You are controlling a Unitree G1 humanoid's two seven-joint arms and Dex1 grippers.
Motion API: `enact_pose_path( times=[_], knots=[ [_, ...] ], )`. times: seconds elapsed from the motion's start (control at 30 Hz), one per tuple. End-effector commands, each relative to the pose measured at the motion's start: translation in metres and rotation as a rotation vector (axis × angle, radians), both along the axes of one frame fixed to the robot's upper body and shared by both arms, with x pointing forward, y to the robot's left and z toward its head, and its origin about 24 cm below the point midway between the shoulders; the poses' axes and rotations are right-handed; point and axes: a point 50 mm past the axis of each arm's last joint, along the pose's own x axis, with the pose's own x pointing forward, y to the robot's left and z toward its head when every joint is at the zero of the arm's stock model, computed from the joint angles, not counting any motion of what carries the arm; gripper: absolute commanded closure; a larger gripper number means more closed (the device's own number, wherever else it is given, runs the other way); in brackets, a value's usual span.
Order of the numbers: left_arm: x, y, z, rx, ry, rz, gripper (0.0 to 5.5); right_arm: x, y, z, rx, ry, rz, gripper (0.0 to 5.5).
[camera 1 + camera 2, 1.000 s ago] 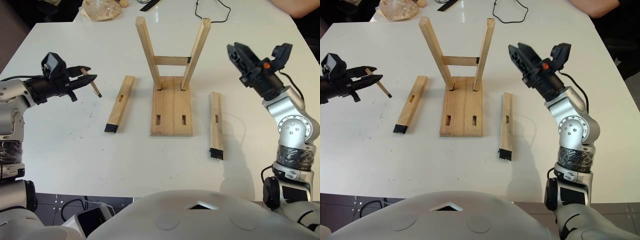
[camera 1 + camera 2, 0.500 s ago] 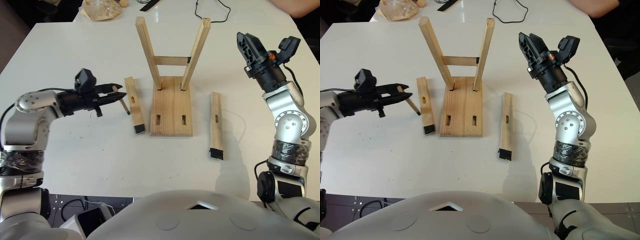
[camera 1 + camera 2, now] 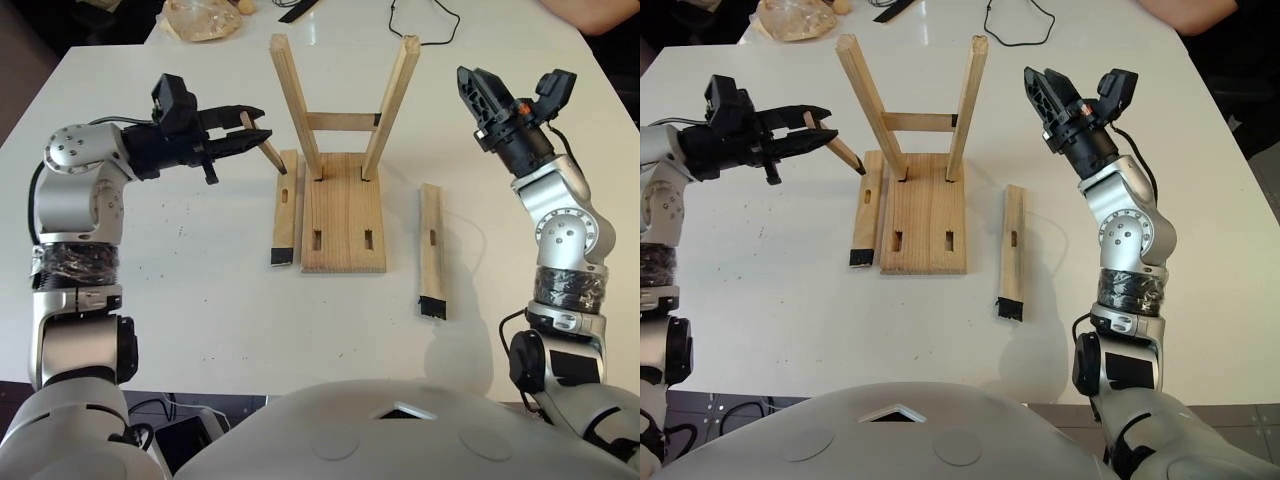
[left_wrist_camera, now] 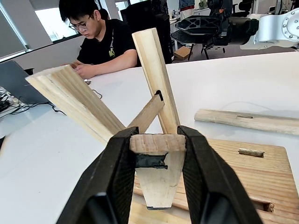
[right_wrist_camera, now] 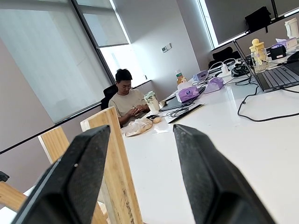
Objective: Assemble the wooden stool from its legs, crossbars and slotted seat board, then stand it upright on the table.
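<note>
White table point(image 3: 200, 300), crumpled plastic bag point(image 3: 203, 18) at far edge, black cable point(image 3: 986, 18)

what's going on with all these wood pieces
A humanoid robot is partway through building a stool. Two legs, joined by a crossbar, stand in the seat board. The left gripper holds a short crossbar above a loose leg beside the board; another leg lies to the right. The right gripper hangs open.

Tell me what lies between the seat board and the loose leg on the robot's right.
Nothing lies there. In the eye views the stretch of table between the seat board and that loose leg is bare white surface.
</note>
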Motion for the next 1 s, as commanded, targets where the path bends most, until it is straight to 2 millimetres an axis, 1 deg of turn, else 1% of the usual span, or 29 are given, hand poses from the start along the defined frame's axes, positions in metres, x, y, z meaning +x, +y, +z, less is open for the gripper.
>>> enact_pose_path(
  times=[0.03, 0.2, 0.33, 0.63, 1.0],
  knots=[
    [0.006, -0.002, -0.011, 0.084, 0.0, -0.061, 4.2, 0.004, -0.002, 0.005, -0.012, -0.021, -0.007, 3.02],
    [0.015, -0.001, -0.014, 0.106, -0.004, -0.081, 4.2, 0.003, -0.003, -0.001, -0.013, -0.006, -0.018, 3.02],
    [0.017, -0.003, -0.015, 0.106, -0.007, -0.099, 4.2, 0.003, -0.001, -0.004, -0.009, 0.007, -0.013, 3.02],
    [0.01, -0.002, -0.032, 0.148, 0.046, -0.135, 4.2, 0.0, -0.006, -0.008, -0.005, 0.026, -0.032, 3.02],
    [0.008, -0.004, -0.038, 0.156, 0.071, -0.154, 4.2, 0.0, -0.006, -0.011, -0.005, 0.038, -0.029, 3.02]
  ],
)
